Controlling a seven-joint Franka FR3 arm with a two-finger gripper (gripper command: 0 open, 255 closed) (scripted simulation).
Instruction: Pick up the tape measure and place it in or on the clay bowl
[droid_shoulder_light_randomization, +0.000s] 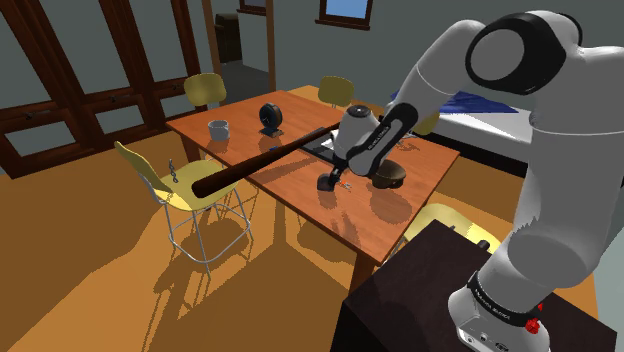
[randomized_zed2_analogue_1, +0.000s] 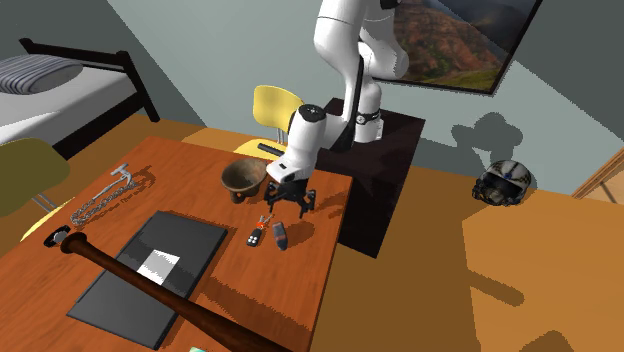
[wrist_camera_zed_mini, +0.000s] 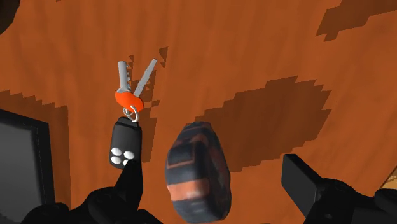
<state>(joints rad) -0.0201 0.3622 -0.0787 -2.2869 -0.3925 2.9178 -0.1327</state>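
Note:
The tape measure (wrist_camera_zed_mini: 196, 173) is a dark grey case with orange bands, lying on the wooden table (wrist_camera_zed_mini: 254, 57). My gripper (wrist_camera_zed_mini: 216, 191) hangs low over it and is open, one finger (wrist_camera_zed_mini: 130, 188) close beside the case and the other (wrist_camera_zed_mini: 304, 183) well clear; neither touches it. In the second exterior view the tape measure (randomized_zed2_analogue_1: 280, 235) lies just below the gripper (randomized_zed2_analogue_1: 288, 203). The brown clay bowl (randomized_zed2_analogue_1: 243, 180) stands on the table a short way beside the gripper, towards that view's left, and in the shoulder view the bowl (droid_shoulder_light_randomization: 390, 177) sits partly behind the arm.
A key bunch with a black fob (wrist_camera_zed_mini: 124, 145) lies right beside the tape measure. A long dark baseball bat (randomized_zed2_analogue_1: 150, 290) crosses a flat black mat (randomized_zed2_analogue_1: 150, 262). A metal chain (randomized_zed2_analogue_1: 105, 195), a grey cup (droid_shoulder_light_randomization: 218, 128) and yellow chairs (droid_shoulder_light_randomization: 180, 185) stand further off.

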